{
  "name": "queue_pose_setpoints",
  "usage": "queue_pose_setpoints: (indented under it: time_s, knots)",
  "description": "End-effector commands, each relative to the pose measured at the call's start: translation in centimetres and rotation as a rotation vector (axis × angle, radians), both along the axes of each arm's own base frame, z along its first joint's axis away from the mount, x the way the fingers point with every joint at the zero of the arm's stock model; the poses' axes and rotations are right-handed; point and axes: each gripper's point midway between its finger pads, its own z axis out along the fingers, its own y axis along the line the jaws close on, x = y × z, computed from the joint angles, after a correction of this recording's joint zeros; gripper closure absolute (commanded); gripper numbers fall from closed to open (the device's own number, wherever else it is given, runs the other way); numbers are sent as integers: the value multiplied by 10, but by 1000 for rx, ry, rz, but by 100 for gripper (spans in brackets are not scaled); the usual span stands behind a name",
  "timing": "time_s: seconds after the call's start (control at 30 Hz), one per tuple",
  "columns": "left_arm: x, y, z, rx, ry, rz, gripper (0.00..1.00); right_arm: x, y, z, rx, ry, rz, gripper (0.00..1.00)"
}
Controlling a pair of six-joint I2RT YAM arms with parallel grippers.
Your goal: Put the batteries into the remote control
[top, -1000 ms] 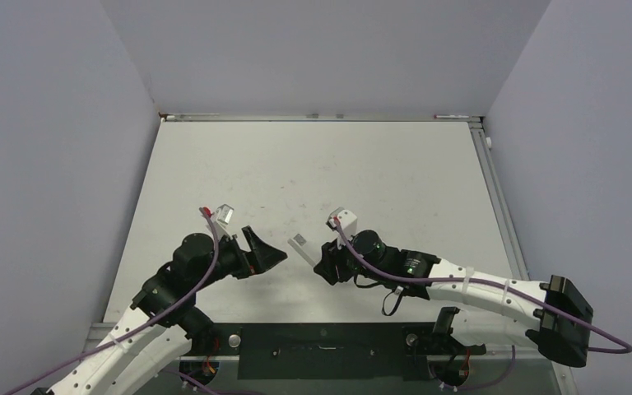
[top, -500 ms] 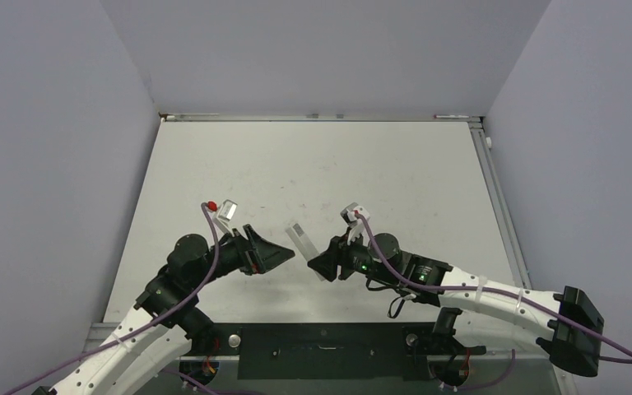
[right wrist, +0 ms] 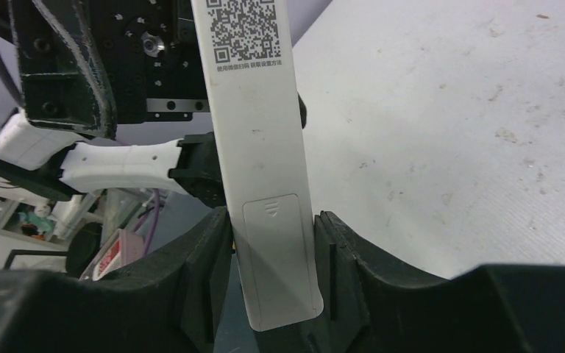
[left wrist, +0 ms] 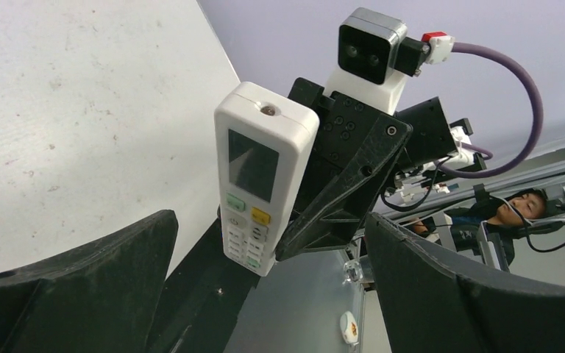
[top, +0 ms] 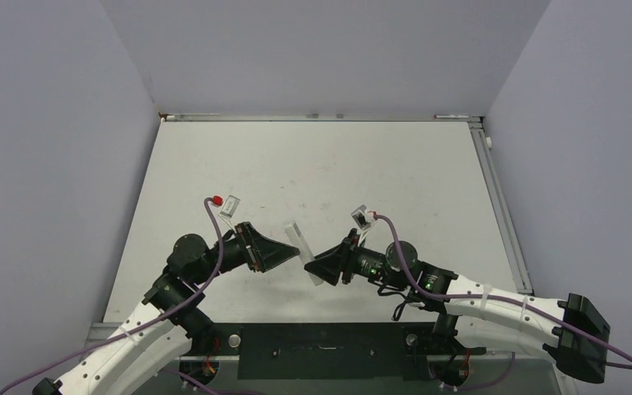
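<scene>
I have the left arm raised toward centre, left gripper (top: 290, 252) spread wide and holding nothing, facing the buttons of the remote control (left wrist: 261, 173). The right gripper (top: 319, 265) clamps the remote's lower end, holding it tilted above the table (top: 395, 173), with the battery cover (right wrist: 278, 250) closed.

The remote control (right wrist: 261, 140) carries a QR code (right wrist: 244, 26) at the 12 o'clock end of its back; the small print beneath is illegible.
</scene>
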Motion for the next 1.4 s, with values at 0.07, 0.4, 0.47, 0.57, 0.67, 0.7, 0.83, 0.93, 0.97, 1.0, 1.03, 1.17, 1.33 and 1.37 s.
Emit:
queue_pose_setpoints:
  time_s: [0.07,0.4,0.47,0.57,0.67,0.7,0.83,0.93,0.97,1.0,1.03,1.17,1.33,1.37]
  knots:
    - [-8,-3,40,-117,-120,-54,3,-13,8,55,253,3,77,91]
    - [-14,-5,50,-169,-147,-95,13,-18,11,56,327,81,107,91]
    - [-15,-5,48,-168,-146,-99,17,-17,11,55,330,87,99,91]
    - [-15,-5,45,-164,-144,-100,22,-17,11,52,330,98,95,91]
    - [-15,-5,43,-164,-143,-99,28,-17,12,51,334,109,98,91]
    - [-15,-5,43,-165,-142,-100,30,-17,12,50,334,112,99,91]
    - [-15,-6,42,-166,-143,-100,37,-16,13,49,334,119,97,92]
    - [-13,-6,41,-161,-142,-99,45,-16,14,49,335,121,95,92]
    - [-12,-7,40,-158,-140,-97,47,-15,14,48,333,124,93,91]
    - [-11,-7,38,-154,-135,-94,49,-16,14,47,332,125,94,91]
    - [-11,-7,36,-152,-132,-90,50,-15,14,46,328,127,93,91]
    - [-8,-8,31,-146,-122,-82,53,-15,15,43,320,132,91,91]
    - [-6,-9,31,-144,-124,-79,99,-14,15,40,309,135,87,91]
    - [-5,-9,31,-143,-125,-77,100,-14,15,40,308,136,84,91]
